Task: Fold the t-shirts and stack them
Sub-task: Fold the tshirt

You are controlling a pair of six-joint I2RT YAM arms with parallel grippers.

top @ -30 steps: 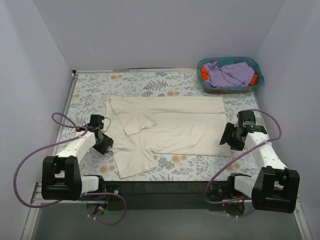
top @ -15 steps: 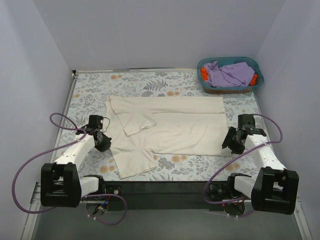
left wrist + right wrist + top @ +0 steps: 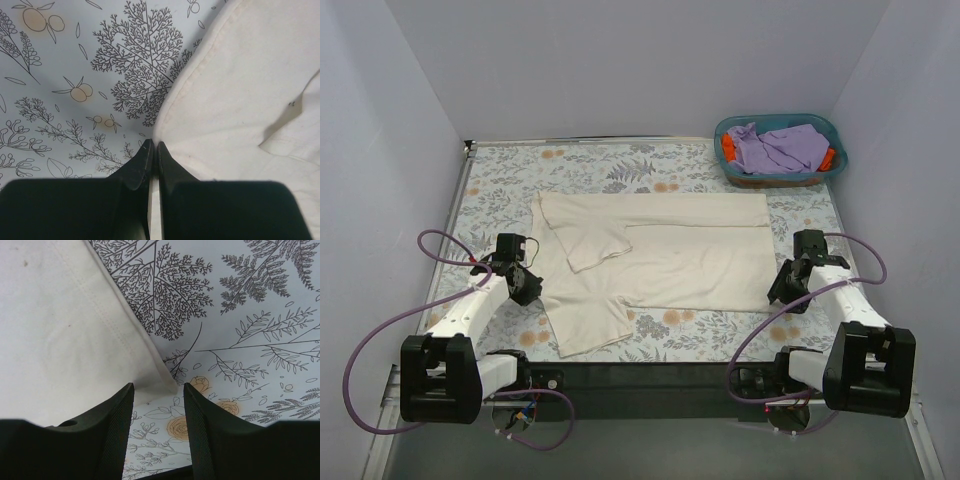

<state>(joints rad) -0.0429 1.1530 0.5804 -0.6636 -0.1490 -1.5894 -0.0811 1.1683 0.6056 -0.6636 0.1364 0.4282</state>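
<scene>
- table (image 3: 500, 180) with floral cover; everything sits on it
- cream t-shirt (image 3: 680, 250) lies flat and sideways mid-table, sleeves toward my left arm, hem toward my right; far sleeve is folded in, near sleeve sticks out toward the bases
- teal basket (image 3: 778, 118) in the far right corner, right next to the shirt's far hem corner; holds a lavender garment (image 3: 780, 148) and an orange garment (image 3: 728, 150), both unfolded
- my read: first shirt is partly folded, stack not started; step in hand is gripping the near side for the next fold
- right gripper (image 3: 785, 290) is low at the near hem corner; wrist view shows the right gripper (image 3: 157, 390) spread, with the corner just ahead of the gap; I should ease forward so the stitched hem is fully between the pads, then close, catching cloth and not the table cover
- left gripper (image 3: 525, 285) sits at the shirt's left edge; wrist view shows the left gripper (image 3: 152, 145) pressed together right at the seam; can't tell if any cloth is caught; I'd reopen and take a deeper bite before lifting
- lift both ends together, level, to avoid skewing the fold
</scene>
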